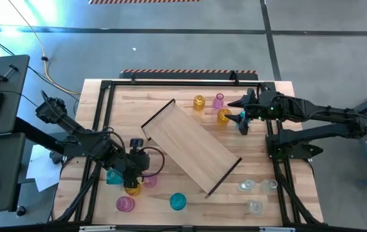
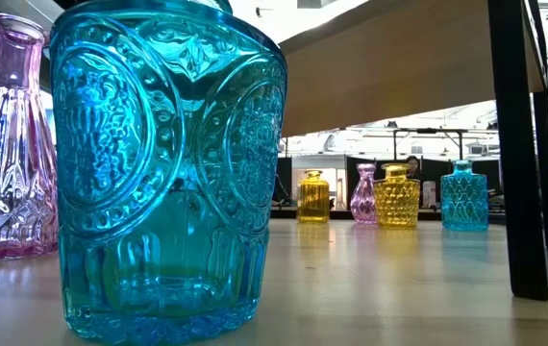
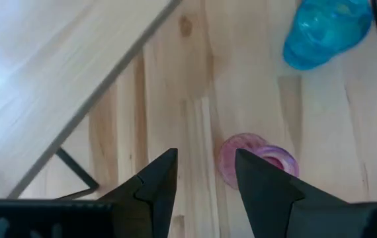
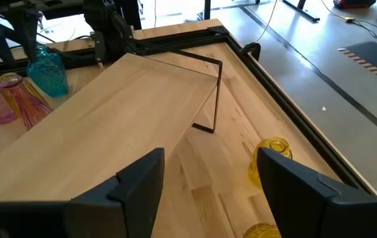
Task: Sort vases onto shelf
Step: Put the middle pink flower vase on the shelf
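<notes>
Vases in pink, amber, teal and clear glass stand scattered on the table [image 1: 106,96] around the shelf [image 1: 190,145], which lies diagonally across the middle. The left gripper [image 3: 205,175] hovers near the table's front left corner with its fingers parted and empty, directly above a pink vase [image 3: 258,158]. The right gripper [image 4: 208,175] sits spread wide and empty near the back right corner, beside a yellow vase [image 4: 268,158].
</notes>
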`<state>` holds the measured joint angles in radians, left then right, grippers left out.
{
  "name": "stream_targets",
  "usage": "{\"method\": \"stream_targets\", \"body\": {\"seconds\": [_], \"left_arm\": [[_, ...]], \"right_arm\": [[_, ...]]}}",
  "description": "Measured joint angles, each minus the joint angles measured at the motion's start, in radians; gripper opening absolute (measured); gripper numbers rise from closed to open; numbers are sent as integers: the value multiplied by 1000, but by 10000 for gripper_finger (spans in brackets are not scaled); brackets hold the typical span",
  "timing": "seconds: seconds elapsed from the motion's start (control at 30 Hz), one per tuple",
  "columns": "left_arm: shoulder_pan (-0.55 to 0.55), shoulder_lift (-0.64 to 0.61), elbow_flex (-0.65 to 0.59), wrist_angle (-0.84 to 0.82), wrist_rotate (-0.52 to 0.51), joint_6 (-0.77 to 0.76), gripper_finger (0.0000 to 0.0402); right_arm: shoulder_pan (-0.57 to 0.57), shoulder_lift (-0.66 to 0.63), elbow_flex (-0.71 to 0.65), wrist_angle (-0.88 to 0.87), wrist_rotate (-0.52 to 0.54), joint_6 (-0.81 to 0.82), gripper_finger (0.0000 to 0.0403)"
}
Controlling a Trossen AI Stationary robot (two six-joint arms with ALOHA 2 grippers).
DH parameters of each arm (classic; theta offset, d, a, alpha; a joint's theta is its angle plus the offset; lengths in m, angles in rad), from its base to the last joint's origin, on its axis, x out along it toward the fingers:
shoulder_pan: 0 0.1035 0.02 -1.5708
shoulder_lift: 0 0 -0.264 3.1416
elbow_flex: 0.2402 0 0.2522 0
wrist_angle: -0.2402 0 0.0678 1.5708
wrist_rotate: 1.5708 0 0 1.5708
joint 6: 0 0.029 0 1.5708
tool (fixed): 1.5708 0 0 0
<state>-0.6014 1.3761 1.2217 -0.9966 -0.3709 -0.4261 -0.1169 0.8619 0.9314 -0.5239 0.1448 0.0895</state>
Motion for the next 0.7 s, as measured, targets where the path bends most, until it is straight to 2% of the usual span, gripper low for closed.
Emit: {"method": "stream_targets", "body": {"seconds": [0.17,0.37,0.53,0.7], "left_arm": [[0,5,0,1,-1,-39,151],[15,5,0,-1,26,-143,192],[14,32,2,-7,55,-139,222],[4,86,2,-10,108,-106,227]], "right_arm": [[0,0,0,-3,0,0,229],[0,0,0,-11,0,0,229],[0,0,-1,-18,-3,12,229],[0,-1,-25,-18,-3,19,229]]}}
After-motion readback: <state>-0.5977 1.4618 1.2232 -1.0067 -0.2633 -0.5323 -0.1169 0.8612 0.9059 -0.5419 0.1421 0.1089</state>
